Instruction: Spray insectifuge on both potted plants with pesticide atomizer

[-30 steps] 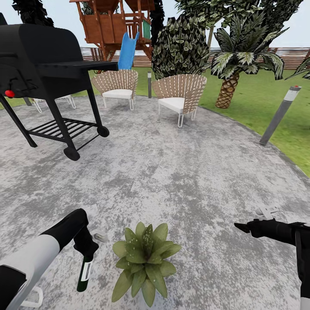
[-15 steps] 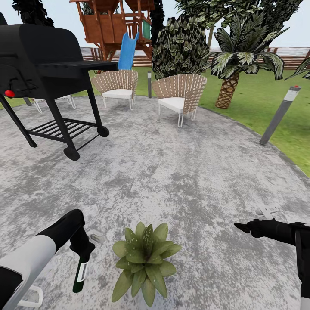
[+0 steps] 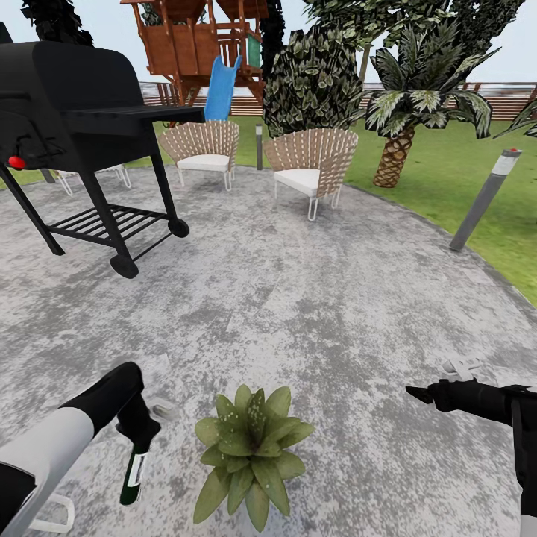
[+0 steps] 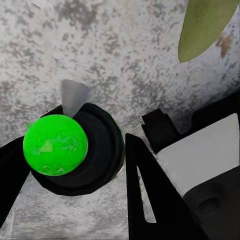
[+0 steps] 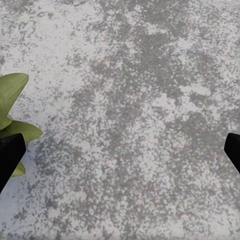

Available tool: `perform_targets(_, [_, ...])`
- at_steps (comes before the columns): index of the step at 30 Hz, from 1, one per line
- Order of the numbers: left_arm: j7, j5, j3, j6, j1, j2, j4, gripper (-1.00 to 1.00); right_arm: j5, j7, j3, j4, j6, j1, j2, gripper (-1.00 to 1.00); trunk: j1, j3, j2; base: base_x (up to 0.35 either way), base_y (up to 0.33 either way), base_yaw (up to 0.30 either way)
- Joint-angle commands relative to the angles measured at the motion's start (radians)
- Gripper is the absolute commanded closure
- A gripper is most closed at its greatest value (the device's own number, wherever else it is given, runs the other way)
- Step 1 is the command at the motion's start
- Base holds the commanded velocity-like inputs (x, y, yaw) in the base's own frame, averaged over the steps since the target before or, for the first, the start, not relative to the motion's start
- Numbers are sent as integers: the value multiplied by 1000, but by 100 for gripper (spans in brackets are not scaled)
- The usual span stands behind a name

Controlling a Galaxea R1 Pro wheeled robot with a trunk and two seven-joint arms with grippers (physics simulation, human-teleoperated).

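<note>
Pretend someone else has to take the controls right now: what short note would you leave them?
Left gripper: shut on the pesticide atomizer, bottle hanging down over the grey paving, beside the potted plant.
Right gripper: jaws open, holding nothing, hovering over the paving on the plant's other side.
Done: atomizer picked up and brought next to one plant.
Left: I cannot tell whether this plant has been sprayed; cover it fully, then find and spray the second plant.

Atomizer dk green w/ white label; potted plant lt green; paving mottled grey; grill blk.
</note>
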Motion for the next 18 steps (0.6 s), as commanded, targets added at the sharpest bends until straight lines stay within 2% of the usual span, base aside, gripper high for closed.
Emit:
perform_targets(1, [0,-6,-2,7,0,2,-2,100,9,10,-1,-1,7,-1,0,-100,0,-1,0,0,0,0])
perform_targets(7, [16,-5,-1,7,0,-3,-3,100,9,10,-1,-1,7,-1,0,-100,0,-1,0,0,0,0])
perform_targets(12, [18,-2,-5,7,0,-19,-5,100,9,10,-1,-1,7,-1,0,-100,0,-1,0,0,0,0])
perform_targets(13, [18,-2,-6,7,0,-29,-6,100,9,10,-1,-1,7,-1,0,-100,0,-1,0,0,0,0])
perform_targets(18, [18,-1,-6,7,0,-36,-7,100,9,10,-1,-1,7,-1,0,-100,0,-1,0,0,0,0])
